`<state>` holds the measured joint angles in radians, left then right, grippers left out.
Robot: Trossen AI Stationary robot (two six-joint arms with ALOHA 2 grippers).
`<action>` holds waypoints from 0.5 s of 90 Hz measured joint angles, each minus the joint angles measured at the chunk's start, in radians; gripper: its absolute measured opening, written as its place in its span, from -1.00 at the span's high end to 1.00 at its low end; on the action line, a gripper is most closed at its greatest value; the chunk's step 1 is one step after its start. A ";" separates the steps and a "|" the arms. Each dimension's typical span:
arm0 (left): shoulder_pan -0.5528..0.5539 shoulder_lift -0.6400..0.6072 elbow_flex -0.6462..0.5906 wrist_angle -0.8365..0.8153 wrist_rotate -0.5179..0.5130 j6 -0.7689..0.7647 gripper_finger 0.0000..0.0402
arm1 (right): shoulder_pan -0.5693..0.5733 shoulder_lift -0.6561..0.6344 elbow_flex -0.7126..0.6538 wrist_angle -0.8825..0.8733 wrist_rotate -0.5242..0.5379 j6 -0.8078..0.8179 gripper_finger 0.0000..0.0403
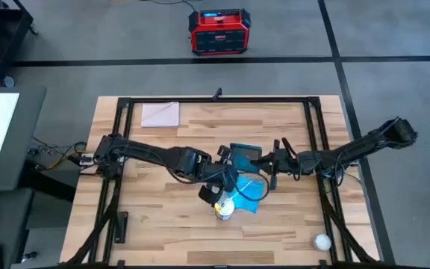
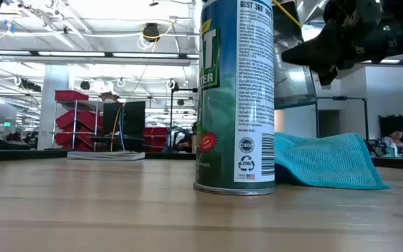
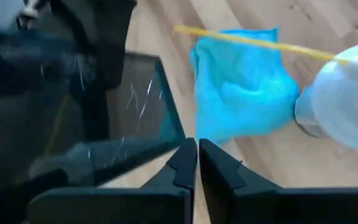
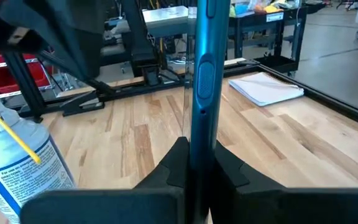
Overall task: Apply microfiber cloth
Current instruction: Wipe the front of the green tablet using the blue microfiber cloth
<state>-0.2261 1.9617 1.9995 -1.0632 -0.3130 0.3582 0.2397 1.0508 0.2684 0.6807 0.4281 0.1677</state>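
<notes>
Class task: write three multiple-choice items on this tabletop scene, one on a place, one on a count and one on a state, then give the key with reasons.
1. Where does the soft sky-blue microfiber cloth lie?
A. on the pale square sheet
B. on the light wooden table, next to the upright spray can
C. on the floor

2. How many spray cans stand on the table?
A. one
B. two
C. three

3. The right pincer is:
A. open and empty
B. out of sight
C. shut on the rigid dark teal slab

Key: 1 B, the low view shows it on the wood beside the can; 2 A, only one shows from above; 3 C, the right wrist view shows its fingers clamping the slab's edge.
</notes>
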 joint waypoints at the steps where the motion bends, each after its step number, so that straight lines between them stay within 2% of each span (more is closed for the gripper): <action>1: 0.002 0.000 0.000 0.000 0.004 -0.003 1.00 | 0.000 -0.001 0.000 0.000 0.000 -0.001 0.94; 20: 0.035 0.000 -0.024 0.031 0.047 -0.023 1.00 | -0.020 -0.069 0.000 -0.044 0.020 -0.042 0.94; 45: 0.073 0.005 -0.174 0.126 0.055 -0.039 1.00 | -0.060 -0.239 0.000 -0.232 0.022 -0.045 0.94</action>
<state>-0.1535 1.9669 1.8252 -0.9368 -0.2579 0.3192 0.1800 0.8123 0.2684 0.4485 0.4505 0.1230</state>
